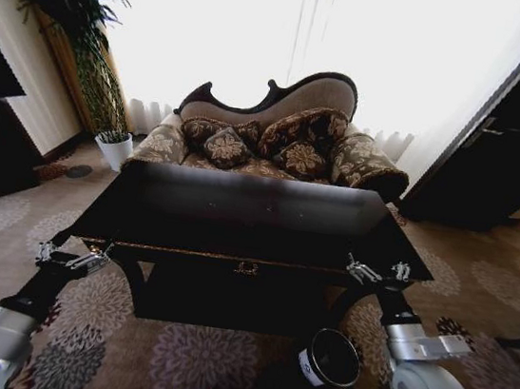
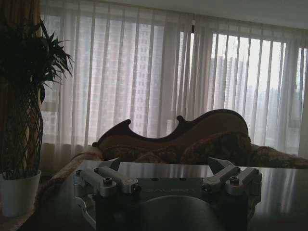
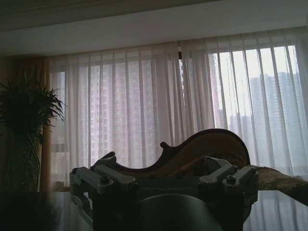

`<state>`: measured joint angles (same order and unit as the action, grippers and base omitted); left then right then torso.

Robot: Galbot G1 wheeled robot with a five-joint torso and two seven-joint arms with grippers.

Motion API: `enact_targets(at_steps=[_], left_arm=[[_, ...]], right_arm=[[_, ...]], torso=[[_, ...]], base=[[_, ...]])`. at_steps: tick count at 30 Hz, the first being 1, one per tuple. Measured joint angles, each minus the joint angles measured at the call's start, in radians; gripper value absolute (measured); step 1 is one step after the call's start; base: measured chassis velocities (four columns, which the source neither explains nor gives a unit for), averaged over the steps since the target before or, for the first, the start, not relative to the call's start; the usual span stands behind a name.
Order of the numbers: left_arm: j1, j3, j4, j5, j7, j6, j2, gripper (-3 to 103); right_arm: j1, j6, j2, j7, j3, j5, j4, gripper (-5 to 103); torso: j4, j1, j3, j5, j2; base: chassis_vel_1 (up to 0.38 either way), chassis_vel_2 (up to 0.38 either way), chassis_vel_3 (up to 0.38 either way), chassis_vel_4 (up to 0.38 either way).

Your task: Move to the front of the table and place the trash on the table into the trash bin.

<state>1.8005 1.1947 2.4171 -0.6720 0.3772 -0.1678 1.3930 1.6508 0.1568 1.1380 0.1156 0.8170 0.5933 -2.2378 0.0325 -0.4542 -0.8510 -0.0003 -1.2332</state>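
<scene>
Robot is parked square to the front of the table, gold ornament dead centre ahead. Tabletop reads dark and glossy; no bottle, can or paper scraps can be made out on it from the head view or either wrist view, so trash location relative to either arm cannot be told. Trash bin sits on the carpet below the table's front right corner, close in front of the robot base, well lower than the tabletop. Left gripper hovers just off the table's front left corner; jaws spread wide, holding nothing. Right gripper hovers at the front right corner, jaws likewise apart and empty, almost directly above the bin. Judgement: right arm is much nearer the bin, so any drop favours that side. Beyond the table: sofa w/ patterned cushions, plant in white pot at far left. Nothing obstructs either arm's reach over the front edge.
</scene>
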Motion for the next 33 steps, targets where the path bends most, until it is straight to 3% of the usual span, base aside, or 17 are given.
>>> enact_targets(at_steps=[14,33], left_arm=[[-0.002,-0.007,-0.003,0.009,-0.001,0.0,0.003,100],[0.005,-0.021,0.009,0.017,-0.001,0.002,0.01,100]], right_arm=[[-0.006,0.004,0.025,0.0,-0.007,-0.006,0.014,100],[0.004,0.006,0.053,-0.004,0.007,-0.002,0.014,100]], torso=[[0.0,0.0,0.0,0.0,0.0],[0.0002,0.0,0.0,-0.0001,0.0]], base=[[0.202,-0.214,-0.213,0.212],[0.357,-0.355,-0.349,0.344]])
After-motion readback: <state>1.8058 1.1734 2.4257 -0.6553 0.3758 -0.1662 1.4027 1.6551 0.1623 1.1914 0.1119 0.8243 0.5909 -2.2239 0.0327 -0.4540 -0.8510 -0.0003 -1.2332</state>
